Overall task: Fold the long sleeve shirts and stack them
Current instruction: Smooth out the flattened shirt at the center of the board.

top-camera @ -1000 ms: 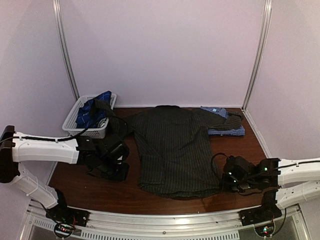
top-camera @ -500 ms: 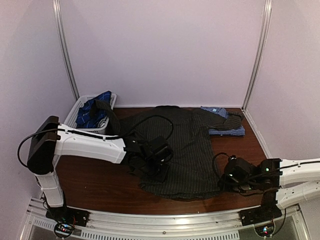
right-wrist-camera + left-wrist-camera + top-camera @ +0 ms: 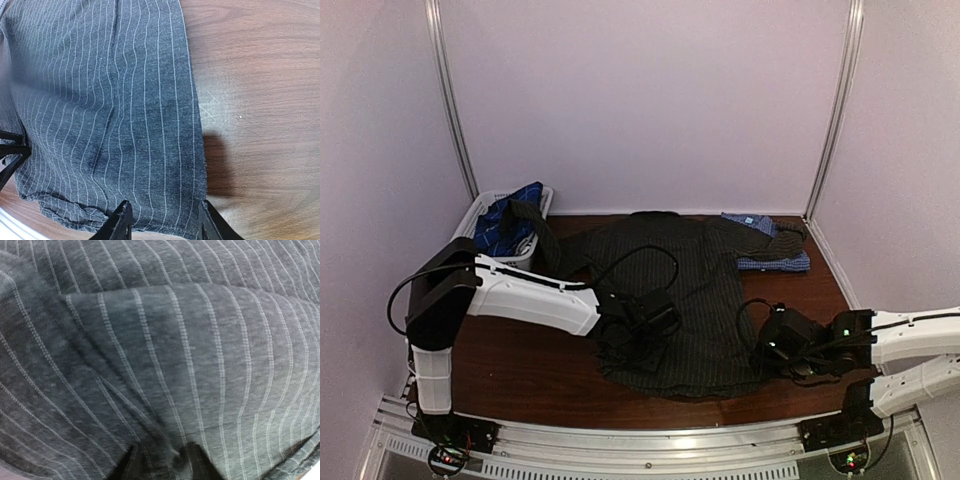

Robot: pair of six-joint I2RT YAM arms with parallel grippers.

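Top external view: the only view of the whole table (image 3: 510,375), both arms and all three shirts.
Far left, back: white mesh basket (image 3: 470,228) with the navy plaid shirt (image 3: 510,222) heaped in it. One sleeve of the pinstripe shirt (image 3: 695,275) reaches up to the basket rim.
Left arm (image 3: 525,295): crosses bare wood toward the middle. Arm and cable cover the shirt's lower left part.
Left gripper (image 3: 645,338): sits on that lower left part of the pinstripe shirt.
Left wrist view: pinstripe shirt (image 3: 165,350) fills the frame, with a raised fold running across it, which the top view does not show. Two dark fingertips (image 3: 131,465) at the bottom edge are close together with creases in the cloth running in between them. They pinch the cloth.
Centre: the pinstripe shirt lies spread flat, collar toward the back wall and hem toward the arm bases.
Back right: the blue-and-white check shirt (image 3: 775,263) lies folded, and the pinstripe shirt's other sleeve is draped across it.
Right gripper (image 3: 775,352): low at the shirt's near right corner.
Right wrist view: the shirt's (image 3: 110,110) side edge and hem lie flat on the wood (image 3: 250,75). The fingers (image 3: 120,222) are spread with the hem between them, not clamped.
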